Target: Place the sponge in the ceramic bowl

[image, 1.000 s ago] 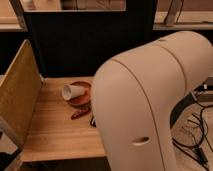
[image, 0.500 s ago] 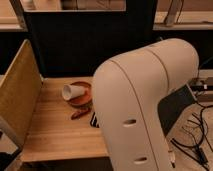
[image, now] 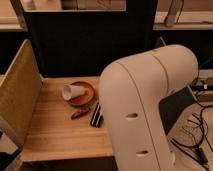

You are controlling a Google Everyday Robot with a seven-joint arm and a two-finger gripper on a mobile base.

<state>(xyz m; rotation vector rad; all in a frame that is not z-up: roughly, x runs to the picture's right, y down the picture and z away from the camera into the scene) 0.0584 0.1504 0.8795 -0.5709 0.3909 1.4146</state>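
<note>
The ceramic bowl (image: 84, 96) is a shallow reddish-brown dish at the back of the wooden table (image: 55, 132). A white cup (image: 72, 91) lies on its side across the bowl's left rim. The sponge is hidden from view. My gripper is out of view; only the big white arm shell (image: 145, 110) fills the right half of the picture and covers the table's right part.
A black oblong with pale stripes (image: 96, 115) lies just in front of the bowl, next to a small reddish-brown piece (image: 80, 114). A tan panel (image: 17, 95) walls the table's left side. A dark backboard stands behind. Cables (image: 197, 135) lie at the right.
The arm shell has shifted and now shows more of the table, uncovering the striped black oblong. The bowl and cup have not moved.
</note>
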